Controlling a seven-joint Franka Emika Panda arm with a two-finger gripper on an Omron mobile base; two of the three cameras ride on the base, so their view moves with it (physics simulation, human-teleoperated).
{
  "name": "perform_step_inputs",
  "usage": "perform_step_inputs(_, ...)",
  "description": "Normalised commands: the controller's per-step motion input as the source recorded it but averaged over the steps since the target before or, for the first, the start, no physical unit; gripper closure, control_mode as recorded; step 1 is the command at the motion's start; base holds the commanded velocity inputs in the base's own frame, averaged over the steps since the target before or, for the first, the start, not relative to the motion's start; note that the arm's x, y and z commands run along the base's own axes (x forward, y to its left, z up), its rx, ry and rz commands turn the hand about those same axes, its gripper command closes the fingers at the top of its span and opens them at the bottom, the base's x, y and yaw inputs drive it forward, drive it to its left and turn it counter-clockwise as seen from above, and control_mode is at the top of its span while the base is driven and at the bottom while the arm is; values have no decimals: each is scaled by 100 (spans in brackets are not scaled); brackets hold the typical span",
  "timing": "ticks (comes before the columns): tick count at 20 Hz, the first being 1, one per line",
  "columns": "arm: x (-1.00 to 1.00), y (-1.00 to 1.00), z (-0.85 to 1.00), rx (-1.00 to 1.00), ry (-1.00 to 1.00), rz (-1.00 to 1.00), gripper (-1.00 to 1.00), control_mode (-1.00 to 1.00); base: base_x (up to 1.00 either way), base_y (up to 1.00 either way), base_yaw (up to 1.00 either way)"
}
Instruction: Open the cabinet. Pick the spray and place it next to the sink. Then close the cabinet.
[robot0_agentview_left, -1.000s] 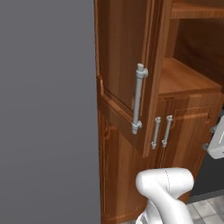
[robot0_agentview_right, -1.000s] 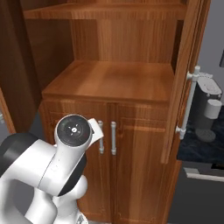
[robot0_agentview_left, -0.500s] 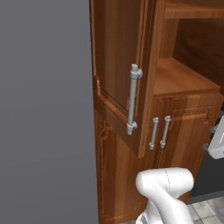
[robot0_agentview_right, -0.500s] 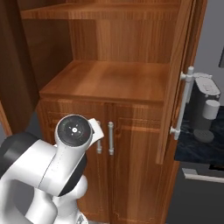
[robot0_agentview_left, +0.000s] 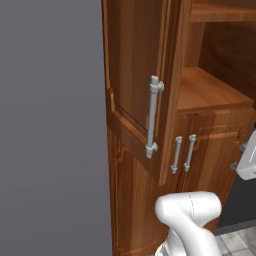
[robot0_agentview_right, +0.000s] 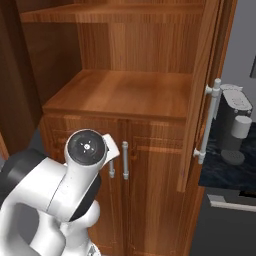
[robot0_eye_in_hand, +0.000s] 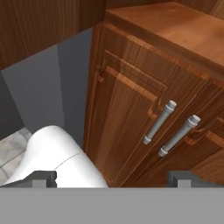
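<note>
The cabinet (robot0_agentview_right: 130, 55) stands open. Its left door (robot0_agentview_left: 132, 65) with a long silver bar handle (robot0_agentview_left: 153, 116) swings out toward me, and its right door (robot0_agentview_right: 206, 75) with its handle (robot0_agentview_right: 208, 122) hangs open on the other side. The wooden shelf (robot0_agentview_right: 127, 95) inside is bare where I can see it. The spray and the sink are out of view. In the hand view my gripper (robot0_eye_in_hand: 113, 178) is open, its fingertips (robot0_eye_in_hand: 43, 177) wide apart, and it looks down at the lower doors (robot0_eye_in_hand: 127, 109) with nothing between the fingers.
Below the shelf, the lower doors carry two short silver handles (robot0_eye_in_hand: 159, 122) side by side. A grey wall (robot0_agentview_left: 50, 125) runs along the left. A coffee machine (robot0_agentview_right: 235, 122) sits on a dark counter (robot0_agentview_right: 225, 172) right of the open door. The floor (robot0_agentview_left: 235, 242) is tiled.
The whole picture has shifted a little in both base views, so the base has moved. The cabinet doors stay open and the gripper stays open.
</note>
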Motion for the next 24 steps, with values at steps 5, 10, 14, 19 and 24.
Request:
perform_step_inputs(5, -29, 2, 24, -3, -8, 6, -100, -100, 0, 0, 0)
perform_step_inputs(10, -98, 62, 33, -28, -32, 18, -100, -100, 0, 0, 0)
perform_step_inputs(14, -76, 100, 2, -51, -36, 23, -100, -100, 0, 0, 0)
perform_step_inputs(19, -56, 92, 33, -41, -24, 16, -100, -100, 0, 0, 0)
perform_step_inputs(24, -56, 67, 32, -30, -15, 11, -100, -100, 0, 0, 0)
